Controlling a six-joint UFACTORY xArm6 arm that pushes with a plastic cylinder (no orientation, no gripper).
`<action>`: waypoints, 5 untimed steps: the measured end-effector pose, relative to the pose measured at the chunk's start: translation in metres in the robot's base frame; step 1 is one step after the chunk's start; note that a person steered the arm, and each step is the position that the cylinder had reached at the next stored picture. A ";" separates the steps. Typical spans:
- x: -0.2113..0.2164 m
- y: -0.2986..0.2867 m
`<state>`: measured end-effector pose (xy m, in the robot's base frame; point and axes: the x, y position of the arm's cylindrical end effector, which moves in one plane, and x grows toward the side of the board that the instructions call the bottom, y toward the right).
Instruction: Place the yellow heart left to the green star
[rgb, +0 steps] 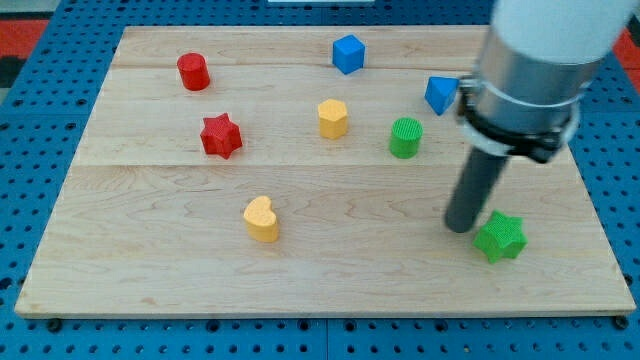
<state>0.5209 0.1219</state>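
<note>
The yellow heart (262, 219) lies on the wooden board at the view's lower middle-left. The green star (500, 237) lies at the lower right. My tip (461, 227) stands just left of the green star, close to it or touching it; I cannot tell which. The yellow heart is far to the left of my tip, with bare board between them.
A red cylinder (193, 72) and a red star (221, 136) are at the left. A blue cube (348, 53), a yellow hexagonal block (333, 118), a green cylinder (406, 137) and a blue triangular block (440, 94) lie across the upper middle and right. The board's edge (320, 308) runs along the bottom.
</note>
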 end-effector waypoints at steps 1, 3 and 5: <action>-0.048 -0.078; -0.052 -0.263; -0.001 -0.209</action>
<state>0.5197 -0.0869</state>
